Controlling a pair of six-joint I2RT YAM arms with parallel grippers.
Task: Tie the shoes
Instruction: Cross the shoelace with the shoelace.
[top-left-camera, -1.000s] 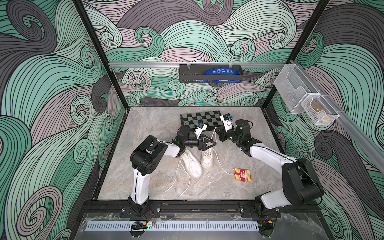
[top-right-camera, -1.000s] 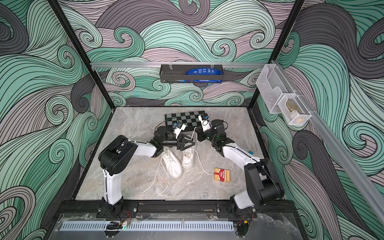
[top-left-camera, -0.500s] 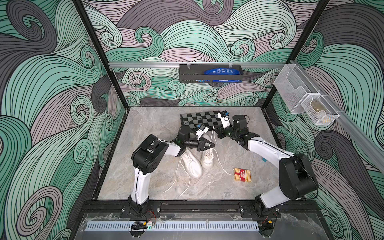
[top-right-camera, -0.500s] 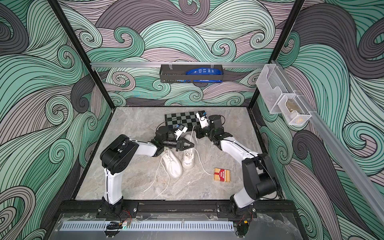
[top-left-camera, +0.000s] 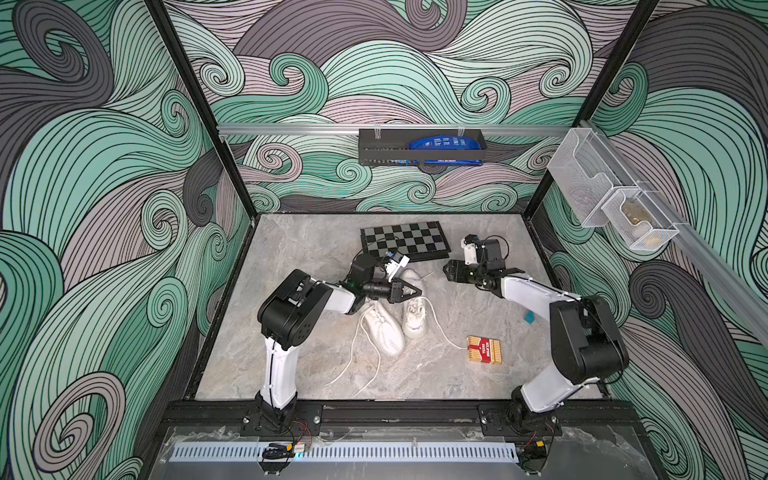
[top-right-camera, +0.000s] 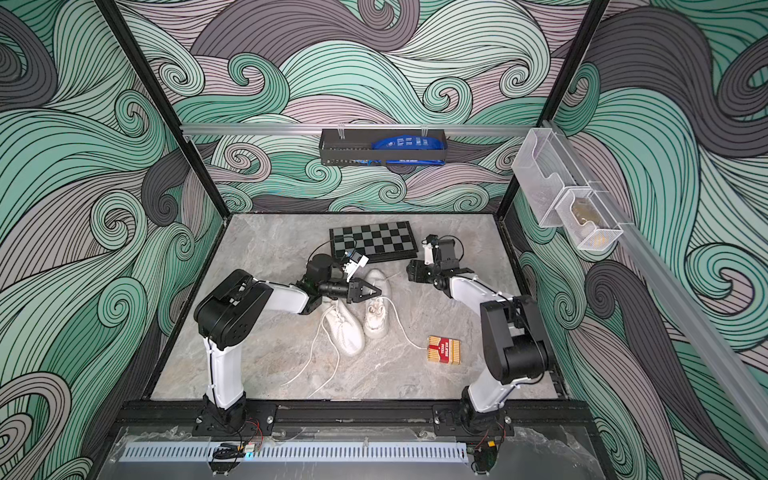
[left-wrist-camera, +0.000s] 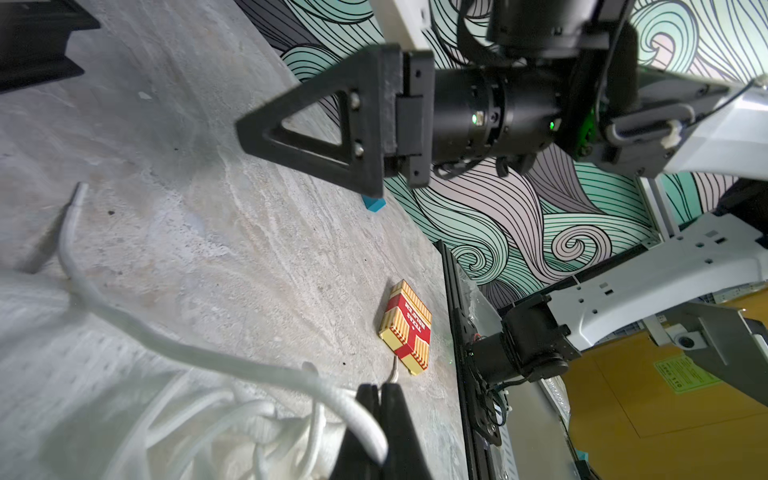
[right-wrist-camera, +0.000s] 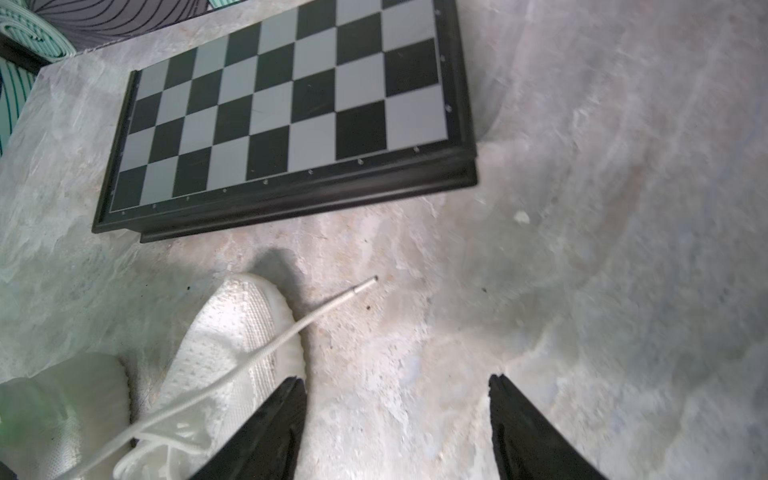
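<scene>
Pair of white knit low-top sneakers (top-left-camera: 384, 332) side by side mid-frame in both top views, on grey marbled bench (top-left-camera: 291, 257). Left claw (left-wrist-camera: 380, 395) pinched shut on thin white lace (left-wrist-camera: 216, 353) above them. Right claw (right-wrist-camera: 397, 380) wide open, empty, right of the toes, just below black-and-grey chessboard (right-wrist-camera: 291, 95).

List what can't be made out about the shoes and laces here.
- Lacing on the shoe nearer the right arm: top views, partly under the left gripper; left wrist view, blurred.
- Lace past the left gripper's pinch: left wrist view, cut by the edge.
- Pale shape beside that shoe: right wrist view, blurred, edge-cropped.
</scene>
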